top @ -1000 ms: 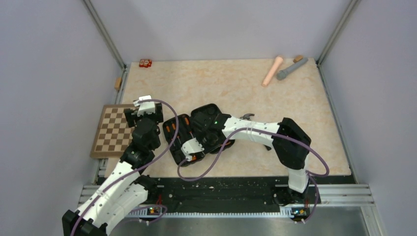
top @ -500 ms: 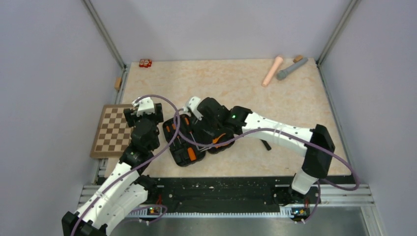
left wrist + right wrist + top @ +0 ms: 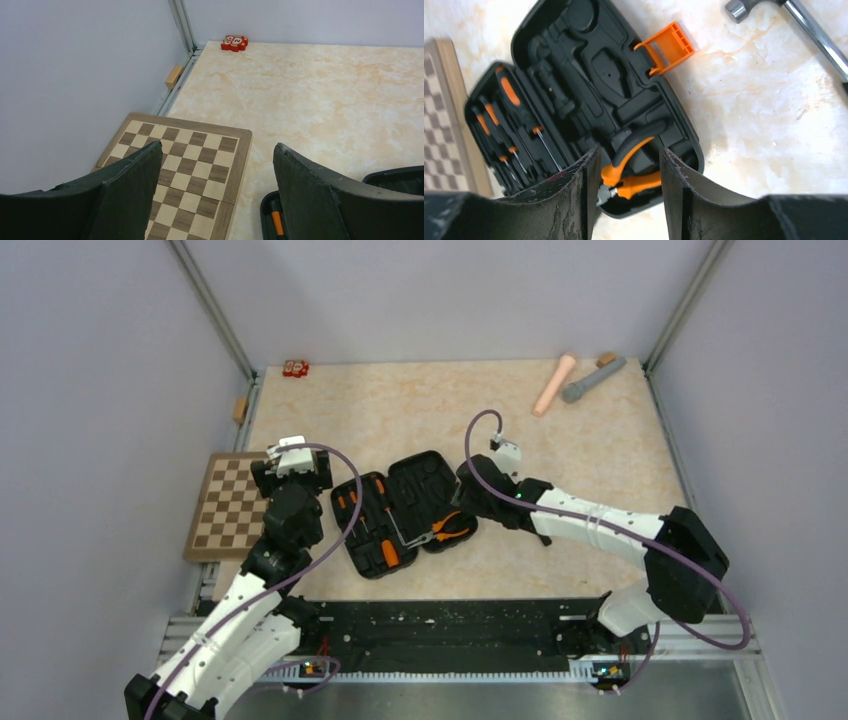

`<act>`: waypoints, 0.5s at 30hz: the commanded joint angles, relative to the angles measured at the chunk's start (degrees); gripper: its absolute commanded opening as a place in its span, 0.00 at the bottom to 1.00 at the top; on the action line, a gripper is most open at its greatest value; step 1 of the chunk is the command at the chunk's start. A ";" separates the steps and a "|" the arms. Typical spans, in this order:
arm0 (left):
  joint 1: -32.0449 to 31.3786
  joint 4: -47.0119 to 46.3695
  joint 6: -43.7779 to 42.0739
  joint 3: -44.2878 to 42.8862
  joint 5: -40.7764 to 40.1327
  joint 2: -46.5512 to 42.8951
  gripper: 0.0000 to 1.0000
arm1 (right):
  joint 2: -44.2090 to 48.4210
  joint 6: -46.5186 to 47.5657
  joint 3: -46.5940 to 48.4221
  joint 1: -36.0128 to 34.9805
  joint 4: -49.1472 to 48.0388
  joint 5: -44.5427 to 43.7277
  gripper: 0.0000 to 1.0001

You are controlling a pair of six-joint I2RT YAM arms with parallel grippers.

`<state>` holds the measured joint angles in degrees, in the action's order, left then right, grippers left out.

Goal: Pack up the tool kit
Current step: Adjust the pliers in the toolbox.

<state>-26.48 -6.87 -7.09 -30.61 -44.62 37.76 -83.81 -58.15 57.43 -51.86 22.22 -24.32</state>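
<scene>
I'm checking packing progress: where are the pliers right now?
In the top view, the pliers lie across the near end of the right half of the open case, close to the right gripper.

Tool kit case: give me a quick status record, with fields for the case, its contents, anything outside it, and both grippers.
case: tool kit case lies open on the table; orange latch flipped out
chessboard-side half: screwdrivers in their slots
latch-side half: pliers lying at the end nearest the arms; whether seated cannot be told
outside: metal-shafted tool on the table beside the case
left gripper: open, empty, over the chessboard edge
right gripper: open, empty, above the pliers
</scene>
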 commanded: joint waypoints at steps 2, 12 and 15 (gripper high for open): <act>0.21 -1.79 0.95 0.20 0.59 -1.02 0.85 | -0.32 -13.07 -3.06 2.60 -10.77 2.48 0.44; 0.20 -2.24 0.53 0.44 0.59 -1.43 0.85 | -6.17 -19.84 -6.01 4.48 -15.46 10.65 0.40; 0.18 -2.24 0.55 0.47 0.68 -1.61 0.85 | -7.12 -20.35 -5.74 4.48 -14.35 11.63 0.40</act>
<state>-26.48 -6.87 -6.96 -30.59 -44.38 37.10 -89.89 -75.77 51.29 -47.81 9.61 -15.42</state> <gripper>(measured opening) 0.855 0.399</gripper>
